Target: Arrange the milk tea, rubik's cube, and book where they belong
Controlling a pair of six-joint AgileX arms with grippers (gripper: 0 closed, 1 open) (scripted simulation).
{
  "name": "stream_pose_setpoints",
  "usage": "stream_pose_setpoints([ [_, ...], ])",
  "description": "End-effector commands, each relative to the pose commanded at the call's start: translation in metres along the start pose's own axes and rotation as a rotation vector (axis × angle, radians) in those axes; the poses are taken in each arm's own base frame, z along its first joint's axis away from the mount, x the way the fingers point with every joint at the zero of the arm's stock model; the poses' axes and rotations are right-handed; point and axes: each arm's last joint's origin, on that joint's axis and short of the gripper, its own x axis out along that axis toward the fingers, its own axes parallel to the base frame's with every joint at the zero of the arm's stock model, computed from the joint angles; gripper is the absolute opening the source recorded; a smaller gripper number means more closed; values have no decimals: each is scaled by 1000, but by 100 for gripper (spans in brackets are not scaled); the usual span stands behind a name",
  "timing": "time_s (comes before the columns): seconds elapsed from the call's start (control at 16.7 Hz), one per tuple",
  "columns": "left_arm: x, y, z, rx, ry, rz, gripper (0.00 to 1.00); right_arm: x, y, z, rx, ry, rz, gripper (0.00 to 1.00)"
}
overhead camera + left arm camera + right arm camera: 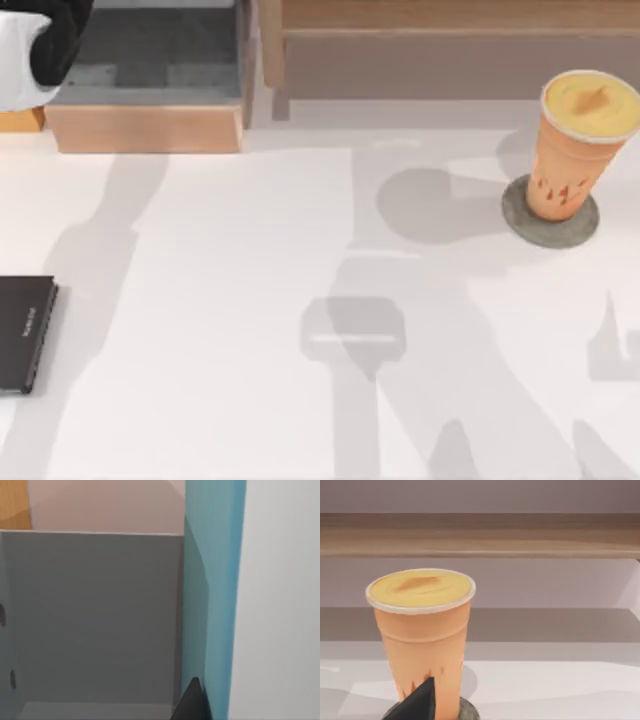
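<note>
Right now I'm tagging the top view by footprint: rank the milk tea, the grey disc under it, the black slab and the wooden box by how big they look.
1. Wooden box, cut by the frame's top.
2. Milk tea.
3. Grey disc and black slab: unsure, since the cup covers much of the disc and the frame's left edge cuts the slab.

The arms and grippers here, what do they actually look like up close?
Little of them is in view. In the top view the left arm at the upper left corner has a rounded white shell and a glossy black section. Each wrist view catches a matte black, pointed fingertip: the left's and the right's. No cables or markings show.
</note>
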Motion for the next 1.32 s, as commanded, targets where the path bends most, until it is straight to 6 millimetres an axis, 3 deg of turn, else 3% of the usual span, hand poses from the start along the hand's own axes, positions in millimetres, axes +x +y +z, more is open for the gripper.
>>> stream_pose_setpoints([
  [0.12,0,0,0,0,0,0,2,0,0,0,0,0,0,100],
  [0.18,0,0,0,0,0,0,0,0,0,0,0,0,0,100],
  [1.32,-10,0,11,9,-6,-2,0,0,0,0,0,0,0,100],
])
